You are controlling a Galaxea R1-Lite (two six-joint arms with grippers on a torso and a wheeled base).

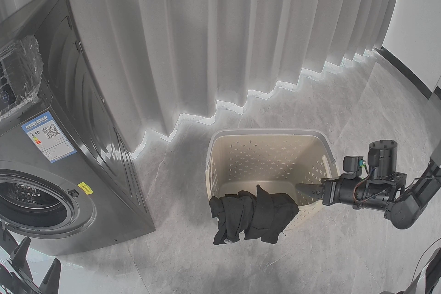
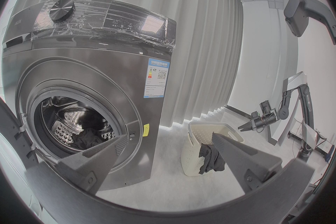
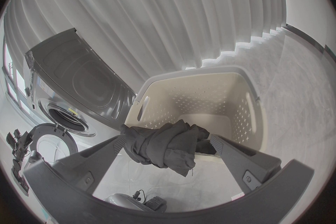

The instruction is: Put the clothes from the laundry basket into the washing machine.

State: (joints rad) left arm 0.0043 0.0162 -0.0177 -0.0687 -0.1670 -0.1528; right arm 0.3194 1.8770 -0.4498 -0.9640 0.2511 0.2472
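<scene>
1. Grey marbled floor tiles are running out beneath a long white curtain. Over them the right gripper is hanging with its fingers spread and nothing between them.
2. Its tips are pointing at the end of a black garment, near the cloth but apart from it.
3. The garment is lying bunched over the near rim of the cream laundry basket, part inside and part hanging down the outer wall.
4. The step in hand is looking like the pick. A good grasp would be closing on the thick bunched middle on top of the rim rather than on a loose hanging flap, so the cloth comes up in one piece.
5. The rim itself is the edge to be minding: fingers coming in too low risk pinching the plastic or tipping the light basket.
6. The left gripper is waiting low before the washing machine, its fingers likewise parted and empty.
7. The round door is standing swung open, and a dark garment is already lying in the drum.
8. Bare floor is lying between basket and machine, so the carry toward the robot's left is looking unobstructed. The door's edge and the porthole lip are the spots where trailing cloth could be snagging.
</scene>
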